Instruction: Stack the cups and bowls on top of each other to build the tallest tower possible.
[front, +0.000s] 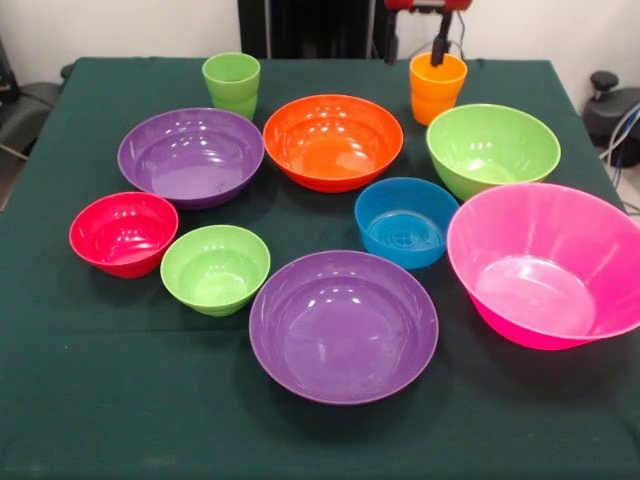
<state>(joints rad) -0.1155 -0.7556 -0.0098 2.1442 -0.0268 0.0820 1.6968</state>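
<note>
All the bowls and cups stand apart on the table, none inside another, so no tower shows. At the back are a light green cup (231, 85) and an orange cup (437, 88). My gripper (439, 48) hangs at the top edge, reaching down just over the orange cup's rim. Behind sit a purple bowl (190, 155), an orange bowl (332, 140) and a large lime green bowl (492, 148). Nearer are a small red bowl (123, 232), a small lime green bowl (215, 268), a small blue bowl (406, 220), a second purple bowl (343, 325) and the huge pink bowl (548, 262).
A dark green cloth (100, 400) covers the table. The pink bowl sits close to the table's right edge. Dark equipment and cables (612, 110) stand beyond the right edge, and a dark chair (20, 110) beyond the left.
</note>
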